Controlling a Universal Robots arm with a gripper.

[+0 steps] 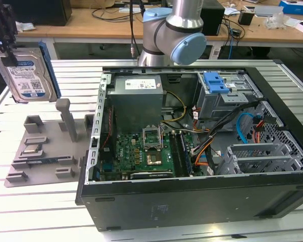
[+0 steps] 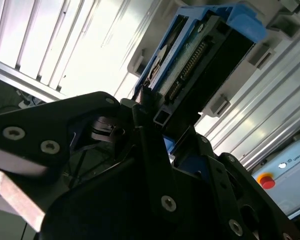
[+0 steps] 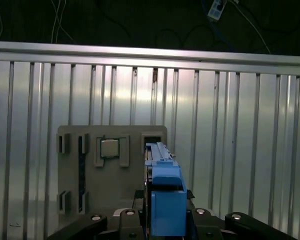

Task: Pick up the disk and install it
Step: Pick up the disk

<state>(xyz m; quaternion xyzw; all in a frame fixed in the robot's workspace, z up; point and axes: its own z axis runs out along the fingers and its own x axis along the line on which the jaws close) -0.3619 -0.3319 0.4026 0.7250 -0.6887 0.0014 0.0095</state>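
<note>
Silver disk (image 1: 28, 75) ×1 — clamped in end effector (image 1: 9, 56) | above grey fixture (image 1: 45, 146) ×1

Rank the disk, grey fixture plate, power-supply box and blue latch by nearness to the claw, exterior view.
1. The disk, gripped by the claw at the exterior view's left.
2. Grey fixture plate, on the table beneath.
3. Power-supply box, inside the case.
4. Blue latch, farther toward the view's right.

No print was legible. The disk (image 1: 29, 74) bore a white-and-blue barcode label (image 1: 25, 83); the grey power-supply box (image 1: 136, 111) bore a white label (image 1: 140, 84), too small to read.
</note>
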